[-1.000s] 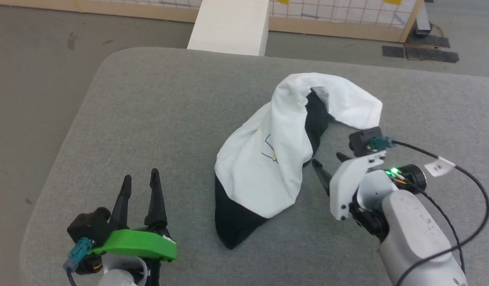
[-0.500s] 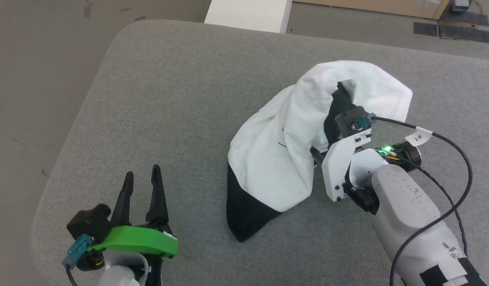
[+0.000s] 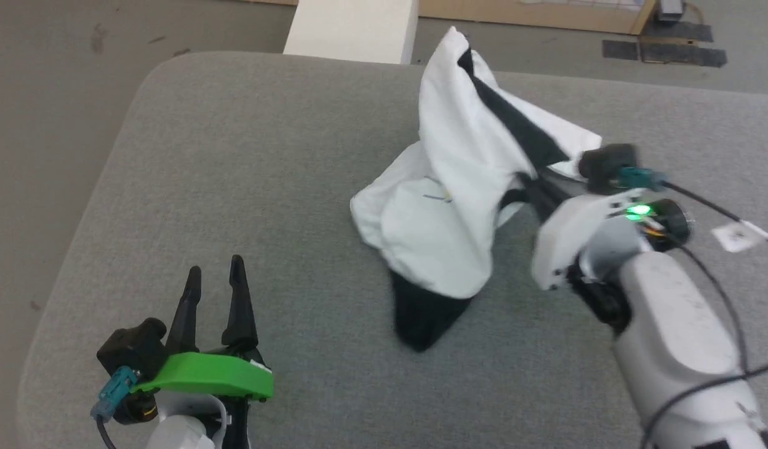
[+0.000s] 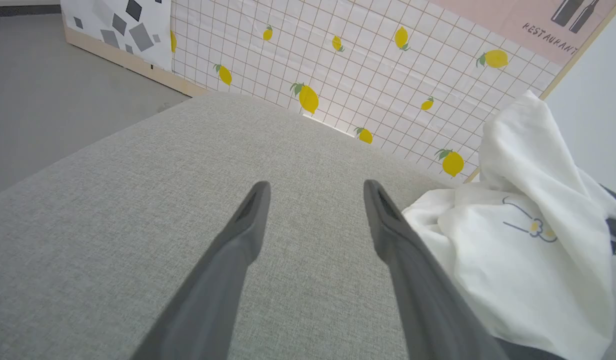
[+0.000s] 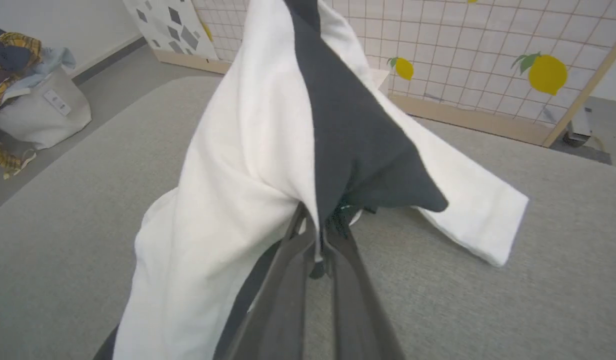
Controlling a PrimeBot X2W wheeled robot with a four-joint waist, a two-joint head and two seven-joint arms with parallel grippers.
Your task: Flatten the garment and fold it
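The garment point(image 3: 449, 206), a white T-shirt with black sleeves and a small cartoon print, is bunched on the grey cushion point(image 3: 253, 162), with one part lifted into a peak. My right gripper point(image 3: 530, 184) is shut on the garment's fabric where white meets black, its two fingers pressed together on the cloth point(image 5: 318, 235) in the right wrist view. My left gripper point(image 3: 212, 280) stands open over bare cushion at the lower left, apart from the garment. In the left wrist view the garment point(image 4: 528, 250) lies just right of my open left gripper point(image 4: 315, 190).
A white box point(image 3: 353, 28) stands beyond the cushion's far edge. A lemon-print grid panel point(image 4: 368, 55) lines the back. A white bag with clothes point(image 5: 33, 110) sits on the floor off the cushion's side. The cushion's rounded left corner is near my left arm.
My right gripper has shut on the garment and lifted it up and to the right, so the cloth now rises in a peak. The head camera shifted. My left gripper stayed open in place.
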